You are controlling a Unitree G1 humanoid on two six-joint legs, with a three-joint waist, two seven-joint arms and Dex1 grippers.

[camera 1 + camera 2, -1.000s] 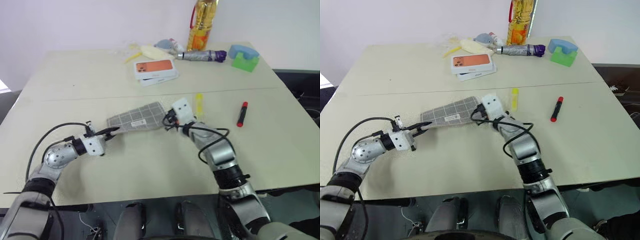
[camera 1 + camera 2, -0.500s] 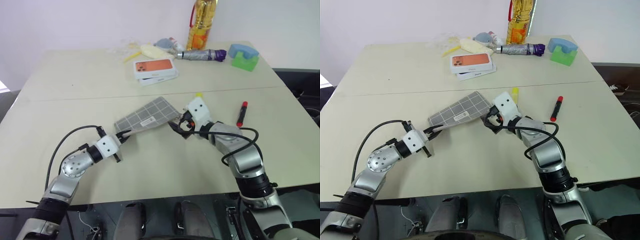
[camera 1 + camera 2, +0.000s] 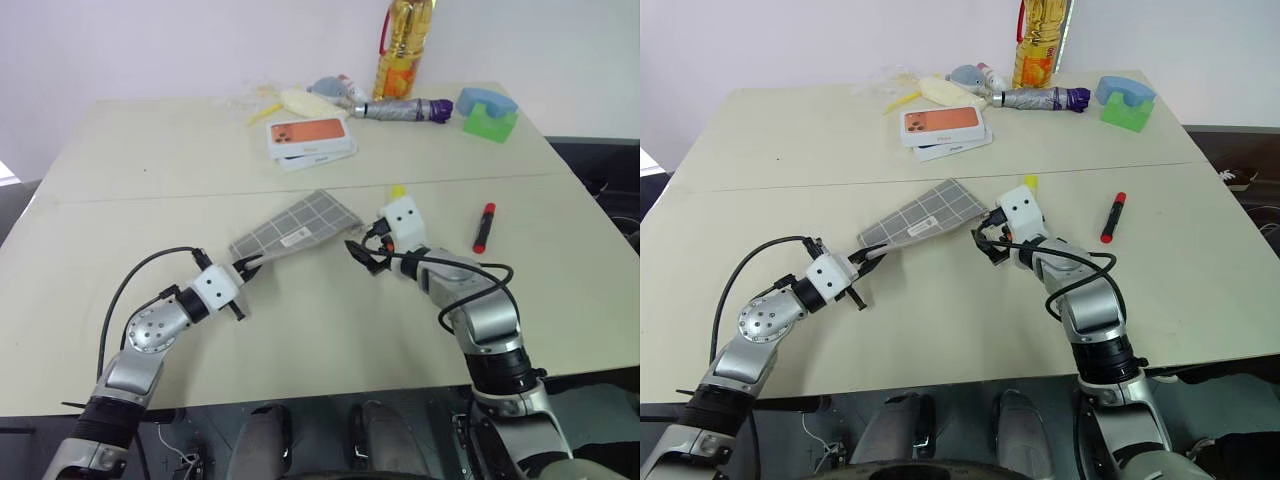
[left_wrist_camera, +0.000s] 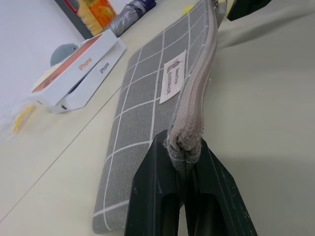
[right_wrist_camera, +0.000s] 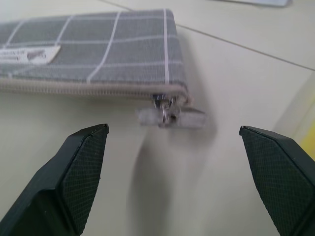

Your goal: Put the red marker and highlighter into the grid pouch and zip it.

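The grid pouch [image 3: 296,224] lies at an angle mid-table, grey with white lines and a small white label [image 4: 172,75]. My left gripper [image 3: 250,266] is shut on its near-left end, at the zipper seam [image 4: 183,147]. My right gripper [image 5: 173,129] stands open just short of the other end, where the clear pull tab [image 5: 170,117] hangs from the zipper slider; nothing is between its fingers. The zipper teeth look closed along the edge. The red marker [image 3: 485,227] lies on the table right of my right arm. The yellow highlighter [image 3: 397,190] peeks out behind my right wrist.
At the back of the table lie a white-and-orange phone box [image 3: 312,138], a yellow oil bottle [image 3: 402,50], a folded silver-and-purple umbrella [image 3: 405,110], a green and blue block [image 3: 488,115] and some pale yellow clutter [image 3: 290,100].
My right gripper has opened and drawn back slightly from the pouch's zipper end. My left gripper has carried its end of the pouch to the right, and the pouch now lies steeper.
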